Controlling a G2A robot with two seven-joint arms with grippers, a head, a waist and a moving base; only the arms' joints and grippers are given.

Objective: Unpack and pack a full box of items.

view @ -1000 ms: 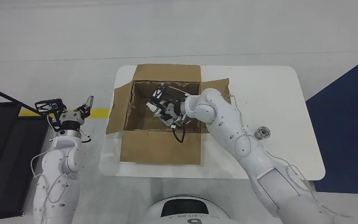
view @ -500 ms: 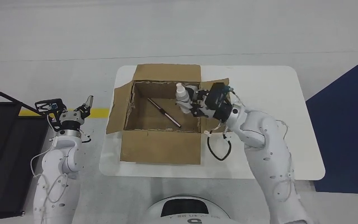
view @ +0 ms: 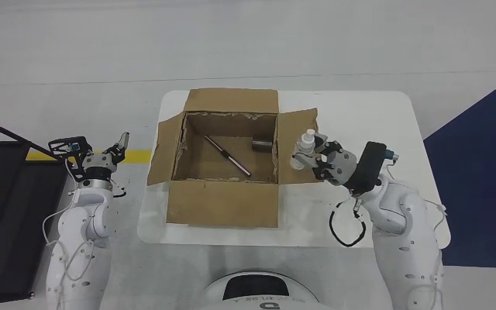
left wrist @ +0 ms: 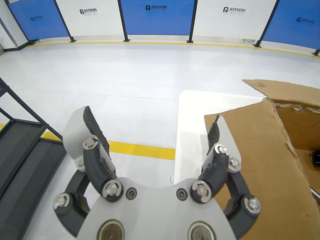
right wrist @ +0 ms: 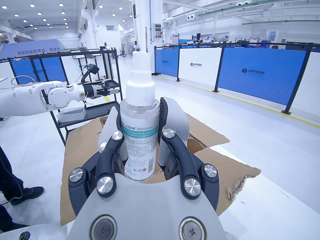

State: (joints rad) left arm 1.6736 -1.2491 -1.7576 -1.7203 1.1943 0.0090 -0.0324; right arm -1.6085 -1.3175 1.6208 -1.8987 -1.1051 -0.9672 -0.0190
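Two grippers in play, one loaded. Right gripper (view: 308, 160) (right wrist: 139, 116) is clamped around a clear plastic spray bottle with a white pump cap (view: 304, 149) (right wrist: 138, 96). Its pads (right wrist: 163, 111) press on either side of the bottle's body, just below the shoulder, and the cap sticks out past the fingertips. The bottle is held in the air above the right-hand flap of the open brown cardboard box (view: 223, 203) (right wrist: 82, 156), outside the box's opening and clear of the tabletop.

The box sits on the white rounded-corner table (view: 364, 116), all four flaps folded outward, nearer the table's left end.

On the box floor:
- a thin dark metal rod (view: 227, 155), lying diagonally near the middle
- a short dark cylindrical object (view: 263, 145), at the right wall and apart from the rod. Its exact nature cannot be made out.

Left gripper (view: 99, 147) (left wrist: 151, 118) is spread wide with nothing between its ribbed pads (left wrist: 96, 126). It hangs off the table's left edge, over the pale floor and above a yellow floor stripe (view: 139, 156) (left wrist: 142, 149), well apart from the box. The left wrist view catches the box's left flap (left wrist: 250, 151) just beside one finger, not touching it.

A black metal shelf rack (view: 23, 201) (left wrist: 22, 146) stands on the floor farther left.
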